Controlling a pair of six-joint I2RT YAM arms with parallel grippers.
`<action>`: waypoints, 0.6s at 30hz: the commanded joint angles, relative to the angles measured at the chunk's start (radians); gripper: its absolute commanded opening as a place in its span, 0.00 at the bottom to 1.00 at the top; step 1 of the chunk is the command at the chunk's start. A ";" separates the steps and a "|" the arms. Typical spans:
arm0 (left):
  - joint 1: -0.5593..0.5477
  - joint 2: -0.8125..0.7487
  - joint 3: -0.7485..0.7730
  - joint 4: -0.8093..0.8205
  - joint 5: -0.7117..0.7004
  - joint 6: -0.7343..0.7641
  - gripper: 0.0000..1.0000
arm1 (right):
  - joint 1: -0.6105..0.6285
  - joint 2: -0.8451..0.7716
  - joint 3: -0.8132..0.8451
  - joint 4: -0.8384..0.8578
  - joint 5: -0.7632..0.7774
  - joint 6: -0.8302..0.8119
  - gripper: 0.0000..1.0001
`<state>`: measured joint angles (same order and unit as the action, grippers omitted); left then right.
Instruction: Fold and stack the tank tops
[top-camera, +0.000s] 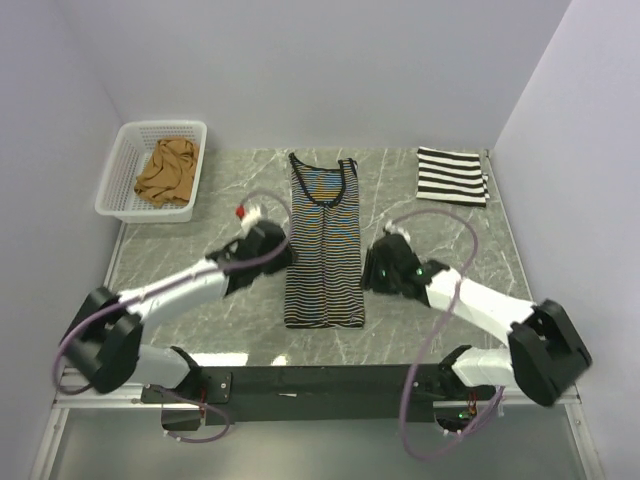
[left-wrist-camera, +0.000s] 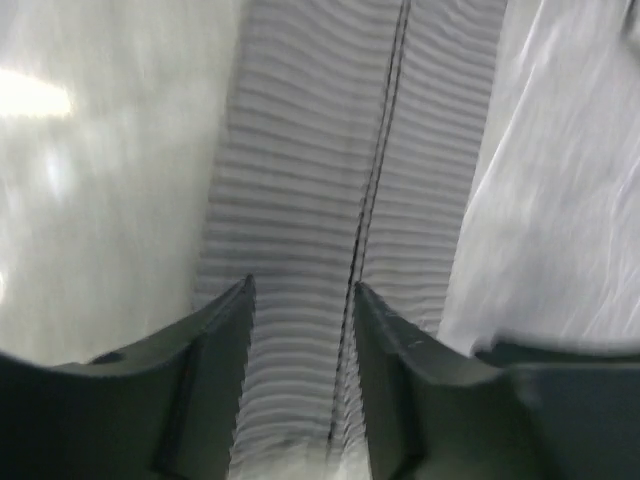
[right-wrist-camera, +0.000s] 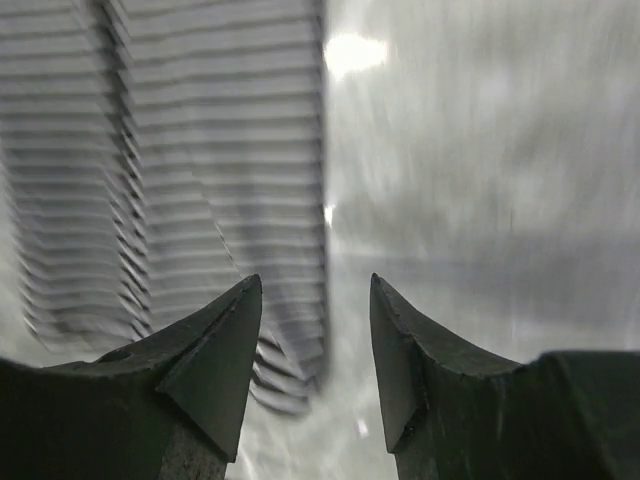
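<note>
At table (top-camera: 170, 245) centre, flanking the lengthwise-folded thin-striped tank top (top-camera: 325, 240) with left fingers (left-wrist-camera: 215, 350) and right fingers (right-wrist-camera: 215, 350) parted, empty. Could pinch only the top layer, dragging folds open.

The top camera is looking down from behind the arms (top-camera: 190, 285). Both wrist cameras are looking closely at the thin-striped tank top (top-camera: 324, 250).
</note>
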<state>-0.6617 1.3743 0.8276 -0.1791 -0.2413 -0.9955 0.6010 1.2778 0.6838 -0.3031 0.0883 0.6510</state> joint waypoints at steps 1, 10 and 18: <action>-0.116 -0.104 -0.149 -0.072 -0.094 -0.178 0.52 | 0.077 -0.127 -0.140 0.027 0.008 0.148 0.54; -0.291 -0.261 -0.303 -0.154 -0.142 -0.316 0.52 | 0.166 -0.351 -0.331 0.041 0.013 0.285 0.55; -0.308 -0.219 -0.340 -0.099 -0.104 -0.354 0.49 | 0.192 -0.357 -0.362 0.074 0.019 0.335 0.54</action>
<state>-0.9634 1.1412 0.5045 -0.3168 -0.3458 -1.3102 0.7795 0.9371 0.3416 -0.2676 0.0814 0.9436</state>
